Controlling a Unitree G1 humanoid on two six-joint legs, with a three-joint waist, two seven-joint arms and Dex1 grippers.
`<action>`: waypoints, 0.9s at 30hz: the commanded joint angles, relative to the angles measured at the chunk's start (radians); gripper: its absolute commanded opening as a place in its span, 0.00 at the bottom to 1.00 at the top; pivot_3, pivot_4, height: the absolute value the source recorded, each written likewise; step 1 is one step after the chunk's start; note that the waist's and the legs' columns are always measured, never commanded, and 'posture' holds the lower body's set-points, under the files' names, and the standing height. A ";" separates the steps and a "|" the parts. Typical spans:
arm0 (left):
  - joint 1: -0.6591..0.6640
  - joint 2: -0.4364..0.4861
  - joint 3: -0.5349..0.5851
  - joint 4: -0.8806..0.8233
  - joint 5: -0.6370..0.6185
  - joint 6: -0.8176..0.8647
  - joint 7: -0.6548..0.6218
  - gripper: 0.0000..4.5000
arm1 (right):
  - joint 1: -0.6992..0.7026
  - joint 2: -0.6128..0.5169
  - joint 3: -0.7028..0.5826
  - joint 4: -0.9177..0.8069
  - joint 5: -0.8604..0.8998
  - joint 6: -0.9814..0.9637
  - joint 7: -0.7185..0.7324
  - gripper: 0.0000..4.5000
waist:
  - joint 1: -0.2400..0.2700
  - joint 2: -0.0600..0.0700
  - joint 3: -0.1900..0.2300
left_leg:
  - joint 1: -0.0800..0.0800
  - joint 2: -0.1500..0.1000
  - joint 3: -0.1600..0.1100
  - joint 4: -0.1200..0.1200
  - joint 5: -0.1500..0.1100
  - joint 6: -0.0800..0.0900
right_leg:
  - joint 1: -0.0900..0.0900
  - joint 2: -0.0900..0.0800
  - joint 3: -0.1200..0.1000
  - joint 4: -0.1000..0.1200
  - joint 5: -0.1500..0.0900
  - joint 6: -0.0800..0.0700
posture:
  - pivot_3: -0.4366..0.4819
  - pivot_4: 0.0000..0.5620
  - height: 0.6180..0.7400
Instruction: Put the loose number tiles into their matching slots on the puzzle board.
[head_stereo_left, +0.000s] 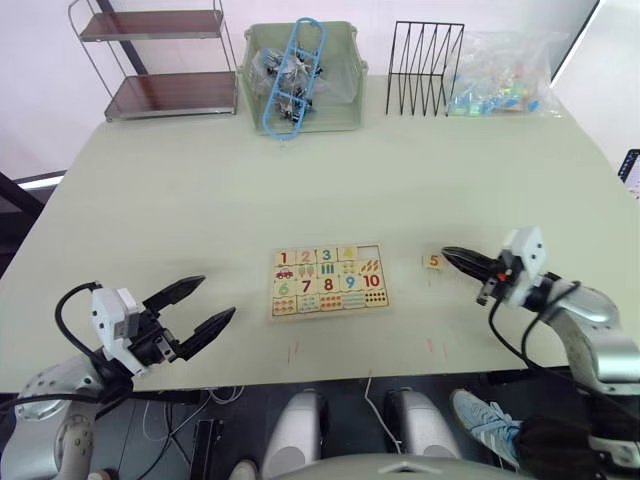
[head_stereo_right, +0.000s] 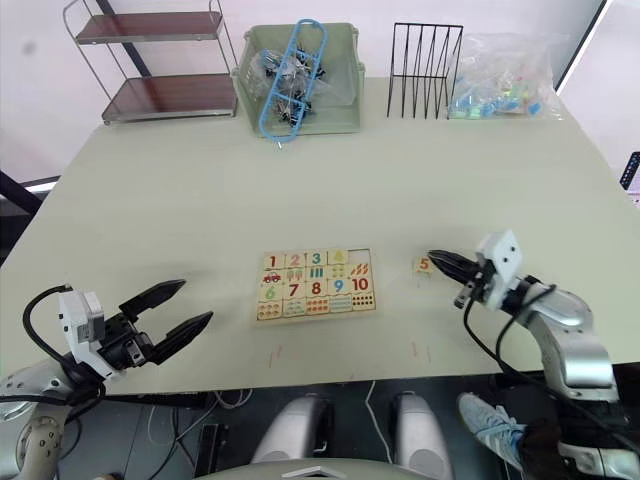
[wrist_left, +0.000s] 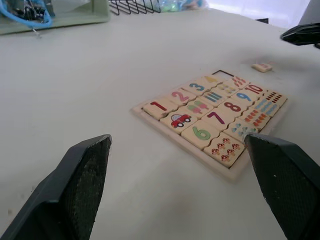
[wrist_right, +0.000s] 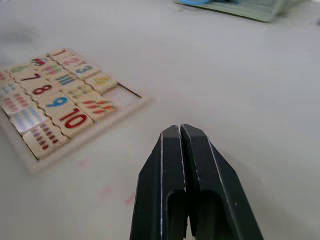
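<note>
right wrist view: right claw (wrist_right: 181, 131) pressed closed, empty | head view: tile 5 (head_stereo_left: 433, 262) just off its tips, right of board (head_stereo_left: 327, 281) | left claw (head_stereo_left: 195, 305) wide open, empty, near table's front edge

The left gripper (wrist_left: 185, 192) stood wide open, its two black fingers (wrist_left: 75, 190) framing the puzzle board (wrist_left: 212, 120) on the pale table (wrist_left: 85, 80). One loose tile (wrist_left: 262, 66) lay apart beyond the board, its numeral too small to read. The right gripper (wrist_left: 301, 34) hung just beside it. A green bin (wrist_left: 60, 17) stood farther off.
</note>
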 joint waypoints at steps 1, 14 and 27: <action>0.017 0.006 0.022 -0.051 -0.018 0.011 0.018 1.00 | 0.078 -0.017 -0.084 -0.055 0.040 -0.050 0.000 0.28 | 0.001 0.000 0.000 | 0.000 0.001 0.000 0.001 0.000 0.000 | 0.000 0.001 0.001 0.000 0.000 0.000 | 0.48 0.27 1.00; 0.056 0.010 0.042 0.012 0.000 -0.011 -0.011 1.00 | 0.350 0.026 -0.231 -0.058 0.094 -0.177 -0.020 0.97 | 0.002 -0.001 -0.001 | 0.002 0.007 0.003 0.000 0.000 0.000 | 0.000 0.008 0.005 0.000 -0.001 0.000 | 0.48 0.27 1.00; 0.108 -0.017 0.062 0.059 0.002 -0.078 -0.032 1.00 | 0.349 0.017 -0.193 0.001 0.084 -0.234 -0.002 0.97 | 0.002 -0.001 -0.001 | 0.002 0.007 0.005 0.001 0.000 0.000 | 0.000 0.007 0.006 0.000 -0.001 0.000 | 0.48 0.27 1.00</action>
